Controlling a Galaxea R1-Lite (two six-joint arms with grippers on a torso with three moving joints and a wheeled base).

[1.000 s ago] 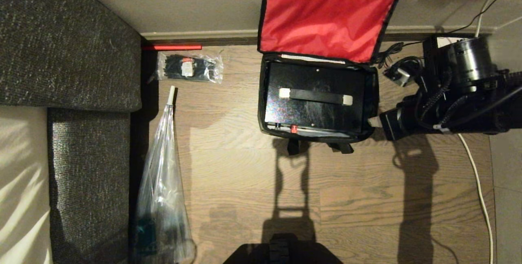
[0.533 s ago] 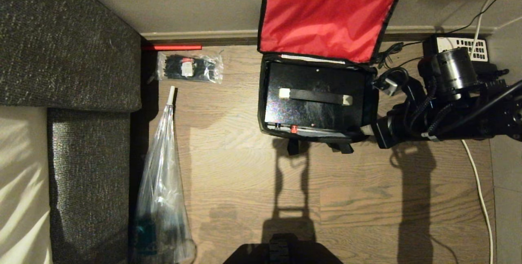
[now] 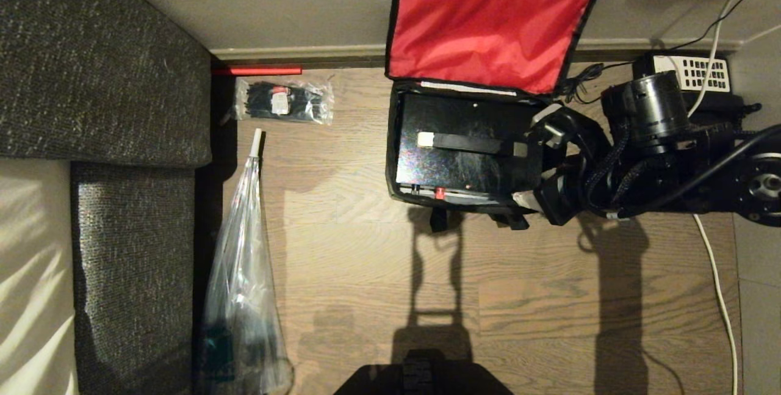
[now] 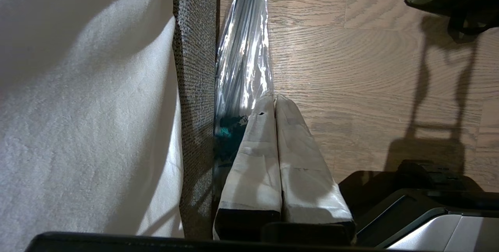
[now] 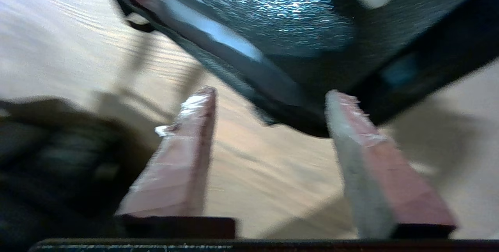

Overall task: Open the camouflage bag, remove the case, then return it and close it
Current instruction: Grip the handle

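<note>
- Right end effector [image 5: 269, 100]: has swung in from beside the camouflage bag [image 3: 552, 138] to its near-right corner; fingers now spread, empty.
- Case [image 3: 451, 160]: seated inside; bag's lid open.
- Left end effector [image 4: 275, 106]: parked, pressed together.

— What is the camouflage bag [image 3: 552, 138] made of?
— Soft cloth, its lid lined in smooth red fabric. The case [image 3: 467, 166] is seen as rigid, pebbled, faintly glossy black.
— And around it?
— Matt grained wood floor [image 3: 366, 260], a coarse woven sofa [image 3: 104, 77], a crinkled glossy plastic bag [image 3: 241, 297].
</note>
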